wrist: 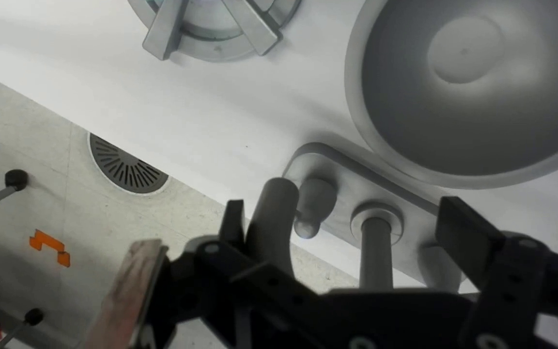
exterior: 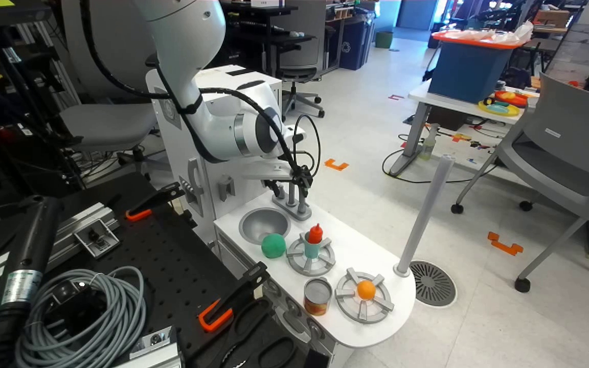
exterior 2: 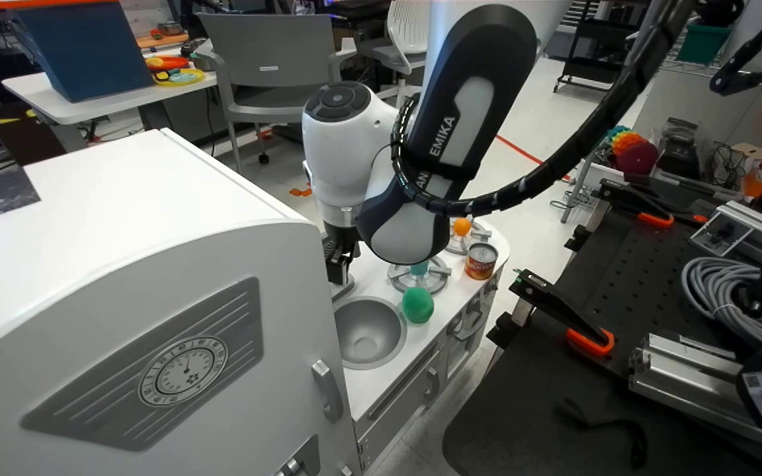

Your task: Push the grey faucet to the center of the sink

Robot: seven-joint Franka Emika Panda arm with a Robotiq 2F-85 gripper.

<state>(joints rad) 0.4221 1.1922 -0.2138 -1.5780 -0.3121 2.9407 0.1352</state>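
Observation:
The grey faucet (wrist: 274, 213) stands on a grey base with two knobs beside the sink (wrist: 453, 116). In the wrist view its upright post is between my fingers, and its spout end is close beside the left-hand finger, turned away from the sink toward the burner side. I cannot tell whether finger and spout touch. My gripper (wrist: 343, 215) is open around the faucet. In both exterior views the gripper (exterior: 289, 190) (exterior 2: 341, 259) is down over the faucet base (exterior: 299, 213), largely hiding the spout. The round basin of the sink (exterior: 264, 224) (exterior 2: 368, 330) is bare.
A green ball (exterior: 273, 246) (exterior 2: 418, 305) sits at the sink's edge. Beyond are a burner with a teal cup (exterior: 312, 249) and red bottle top, a can (exterior: 318, 296), and a burner with an orange ball (exterior: 366, 290). The tall white unit (exterior 2: 123, 264) adjoins the sink.

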